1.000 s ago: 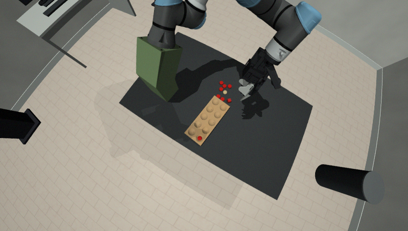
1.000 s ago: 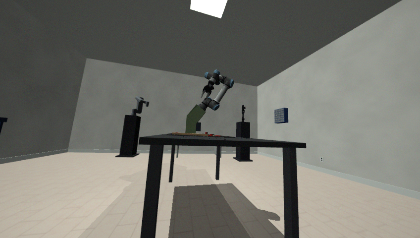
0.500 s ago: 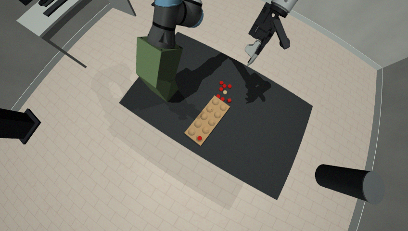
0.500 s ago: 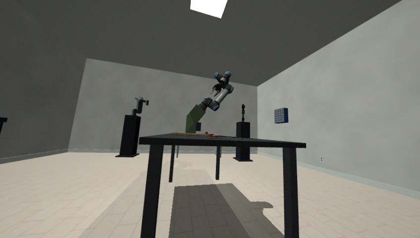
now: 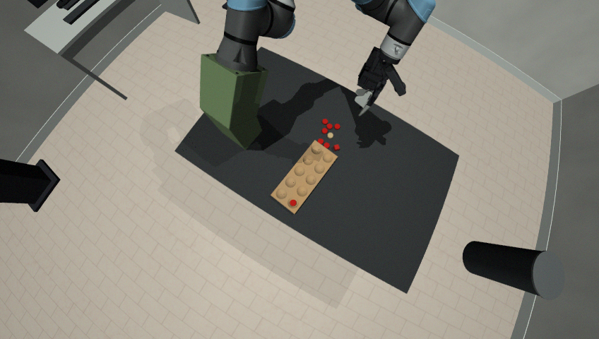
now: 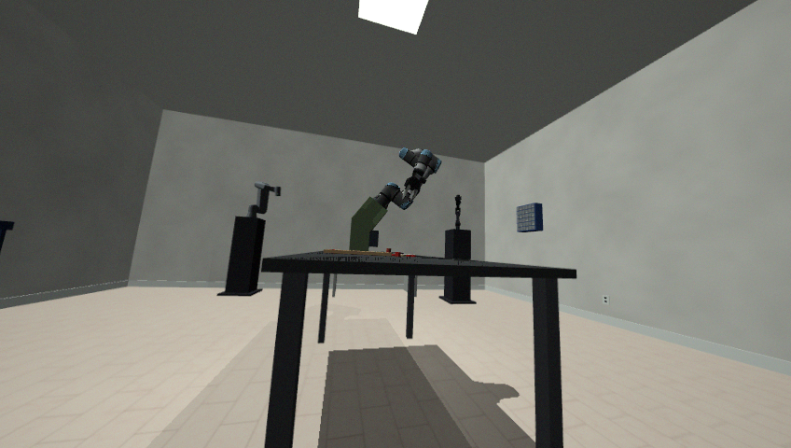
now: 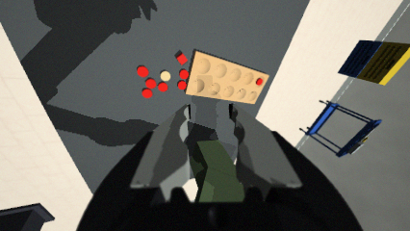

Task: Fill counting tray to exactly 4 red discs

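The tan counting tray (image 5: 304, 176) lies on the dark table top and also shows in the wrist view (image 7: 226, 79). One red disc (image 5: 292, 203) lies in a corner pocket at its near end, and it shows in the wrist view too (image 7: 259, 81); the other pockets look empty. Several loose red discs (image 5: 330, 126) (image 7: 150, 83) lie just beyond the tray's far end. My gripper (image 5: 364, 102) hangs high above the table, to the right of those discs. In the wrist view its fingers stand slightly apart with nothing between them.
A tan disc (image 5: 330, 135) lies among the red discs, and a red cube (image 5: 336, 147) lies beside the tray's far corner. The arm's green base (image 5: 231, 96) stands at the table's left. A black cylinder (image 5: 511, 266) stands off the table at the right.
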Robot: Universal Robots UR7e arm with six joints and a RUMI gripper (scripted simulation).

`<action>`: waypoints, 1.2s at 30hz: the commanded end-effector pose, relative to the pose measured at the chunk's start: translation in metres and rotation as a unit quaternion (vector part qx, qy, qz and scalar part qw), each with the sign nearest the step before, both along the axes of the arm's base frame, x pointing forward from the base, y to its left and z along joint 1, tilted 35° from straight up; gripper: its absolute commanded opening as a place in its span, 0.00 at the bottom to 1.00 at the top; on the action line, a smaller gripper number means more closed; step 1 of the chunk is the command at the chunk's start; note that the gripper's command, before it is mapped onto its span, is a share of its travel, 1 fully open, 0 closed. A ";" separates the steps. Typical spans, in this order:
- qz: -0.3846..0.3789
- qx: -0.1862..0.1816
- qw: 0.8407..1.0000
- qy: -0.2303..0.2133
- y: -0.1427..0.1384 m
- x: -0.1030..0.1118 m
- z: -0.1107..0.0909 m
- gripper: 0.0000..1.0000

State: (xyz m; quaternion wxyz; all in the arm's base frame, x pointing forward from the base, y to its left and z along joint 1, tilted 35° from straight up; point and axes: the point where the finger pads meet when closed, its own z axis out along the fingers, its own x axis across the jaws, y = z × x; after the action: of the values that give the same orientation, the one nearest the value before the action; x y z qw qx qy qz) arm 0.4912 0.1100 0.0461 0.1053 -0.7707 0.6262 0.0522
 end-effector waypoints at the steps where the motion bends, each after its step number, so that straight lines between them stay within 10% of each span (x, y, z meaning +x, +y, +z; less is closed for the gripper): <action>1: 0.037 0.042 0.998 -0.020 0.049 0.013 -0.049 0.28; 18: 0.121 0.139 0.981 -0.053 0.154 -0.020 -0.124 0.28; 36: 0.154 0.178 0.970 -0.066 0.193 -0.047 -0.145 0.28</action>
State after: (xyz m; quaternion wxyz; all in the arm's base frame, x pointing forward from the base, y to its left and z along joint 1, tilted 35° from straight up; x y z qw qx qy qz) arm 0.4476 0.2976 -0.0966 0.2670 -0.8276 0.4772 0.1267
